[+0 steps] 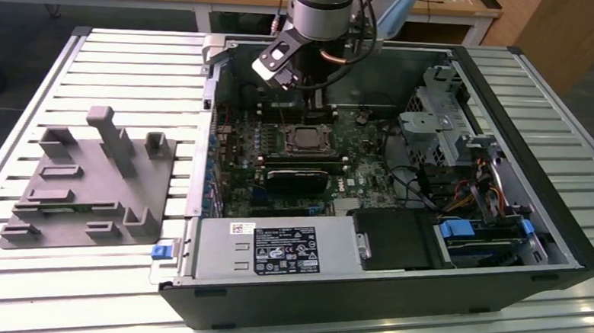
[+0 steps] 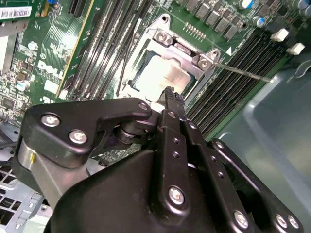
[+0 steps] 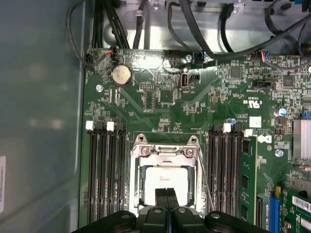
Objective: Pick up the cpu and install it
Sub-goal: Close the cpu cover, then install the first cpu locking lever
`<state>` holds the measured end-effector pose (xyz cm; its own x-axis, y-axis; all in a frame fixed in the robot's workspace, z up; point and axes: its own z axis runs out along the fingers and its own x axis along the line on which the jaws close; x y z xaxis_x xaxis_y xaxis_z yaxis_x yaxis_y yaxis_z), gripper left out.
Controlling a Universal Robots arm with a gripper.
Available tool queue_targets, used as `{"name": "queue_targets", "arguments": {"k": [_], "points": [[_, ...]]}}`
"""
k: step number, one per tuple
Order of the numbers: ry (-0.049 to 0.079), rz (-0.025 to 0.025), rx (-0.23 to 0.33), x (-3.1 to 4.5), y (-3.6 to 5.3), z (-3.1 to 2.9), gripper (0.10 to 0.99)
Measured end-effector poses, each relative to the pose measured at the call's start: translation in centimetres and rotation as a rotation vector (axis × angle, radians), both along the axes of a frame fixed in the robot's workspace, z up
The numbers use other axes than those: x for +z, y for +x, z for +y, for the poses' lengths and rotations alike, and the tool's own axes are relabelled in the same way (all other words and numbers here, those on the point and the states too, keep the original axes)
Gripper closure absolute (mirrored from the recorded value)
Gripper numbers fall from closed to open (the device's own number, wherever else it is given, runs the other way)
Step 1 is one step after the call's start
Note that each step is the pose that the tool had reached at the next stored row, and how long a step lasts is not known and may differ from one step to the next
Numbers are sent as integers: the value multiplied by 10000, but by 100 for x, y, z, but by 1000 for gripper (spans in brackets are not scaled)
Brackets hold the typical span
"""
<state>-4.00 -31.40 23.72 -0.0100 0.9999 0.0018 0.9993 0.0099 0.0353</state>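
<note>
the gripper [image 3: 166, 194] hangs above the cpu [image 3: 167, 182]; socket frame [image 3: 165, 151] rings it; memory slots [image 3: 104, 170] flank both sides.

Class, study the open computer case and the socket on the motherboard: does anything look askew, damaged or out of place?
Nothing stands out. The cpu lies flat and square inside the socket frame, with the gripper just above it.

Silver-grey arm [image 1: 320, 7], black gripper [image 3: 166, 194], silver screws, possibly ribbed jaws
</note>
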Motion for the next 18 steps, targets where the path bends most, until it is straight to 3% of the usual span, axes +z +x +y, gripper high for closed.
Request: {"name": "queue_targets", "arguments": {"k": [11,18], "points": [[-2,2,0,9,-27,-1,980],[-1,0,-1,69,-26,0,980]]}}
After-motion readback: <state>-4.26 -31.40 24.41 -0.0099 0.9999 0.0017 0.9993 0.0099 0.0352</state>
